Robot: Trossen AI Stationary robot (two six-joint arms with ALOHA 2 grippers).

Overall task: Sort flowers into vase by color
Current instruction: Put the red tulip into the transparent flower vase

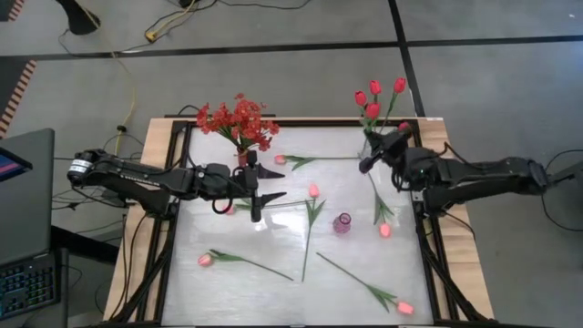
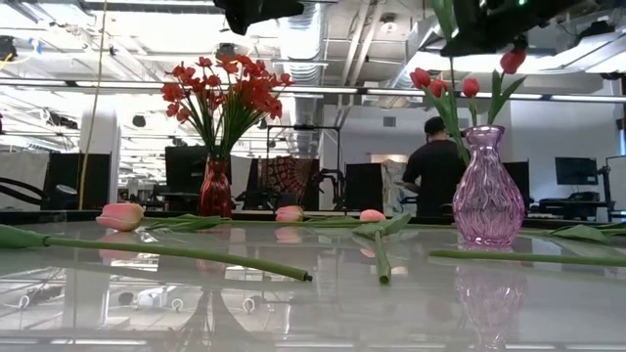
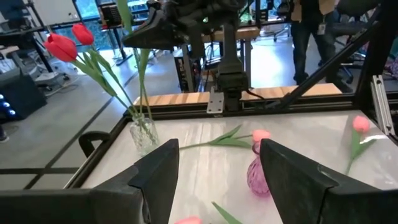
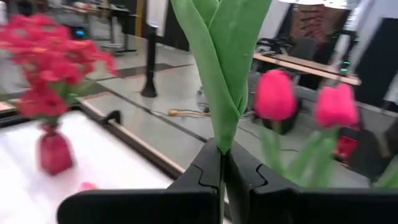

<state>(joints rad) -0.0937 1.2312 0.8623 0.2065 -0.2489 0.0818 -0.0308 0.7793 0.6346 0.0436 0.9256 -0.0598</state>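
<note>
My right gripper [image 4: 222, 152] is at the table's far right, by the clear vase [image 3: 144, 134], shut on a green tulip stem [image 4: 217, 74]. The stem's bloom is out of the wrist view. Red tulips [image 1: 373, 96] stand in that vase. My left gripper [image 3: 217, 165] hangs open above the table, near the red vase [image 1: 243, 157] of red sprays [image 1: 239, 120], with nothing between its fingers. A small pink vase [image 1: 342, 223] stands upright mid-table. Several pink tulips [image 1: 313, 190] lie flat on the table. My right gripper pinches the tulip's leafy stem [image 4: 221, 144] between its two fingers, which come in level and lie across it. The stem stands upright and the leaves rise above the fingers. In the left wrist view its lower part [image 3: 142, 87] runs down toward the clear vase.
The white table has a black frame rail [image 1: 273, 119] and wooden borders [image 1: 155, 146] at its sides. Pink tulips lie at the near left [image 1: 205, 260], near right [image 1: 404, 308] and right [image 1: 384, 230]. A person [image 2: 435, 166] stands in the room beyond.
</note>
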